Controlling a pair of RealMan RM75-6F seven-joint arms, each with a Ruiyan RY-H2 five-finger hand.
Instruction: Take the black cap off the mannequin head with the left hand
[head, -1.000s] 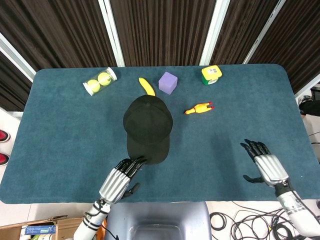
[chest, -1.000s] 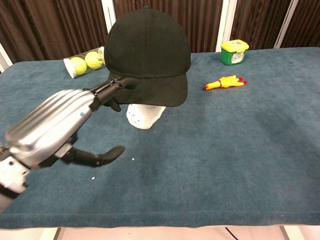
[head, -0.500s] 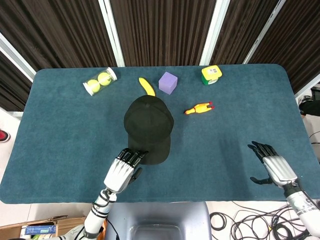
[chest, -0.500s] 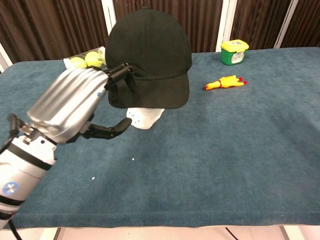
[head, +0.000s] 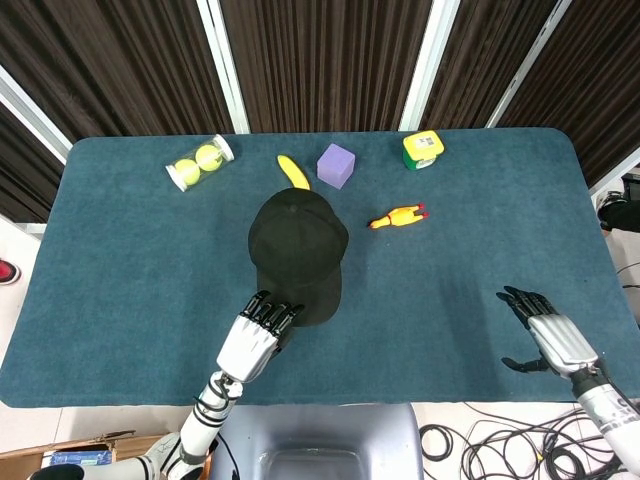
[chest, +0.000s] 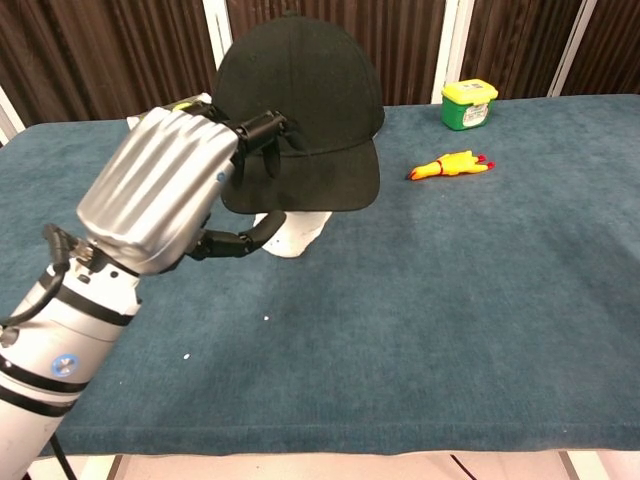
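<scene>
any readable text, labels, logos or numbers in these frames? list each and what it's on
Nothing is legible.
Green and yellow container: white label on its lid, print too small to read.
Left arm: round blue sticker on the forearm, too blurred to read.
Cardboard box on the floor: blue printed label, unreadable.
Black cap: no logo or lettering shows.

Black cap (chest: 298, 105), plain baseball style with a top button, seated on white mannequin head (chest: 291, 232) near the table's middle, brim pointing toward the robot, its left edge under dark fingertips (chest: 268, 127). Mannequin mostly hidden beneath the brim.
</scene>
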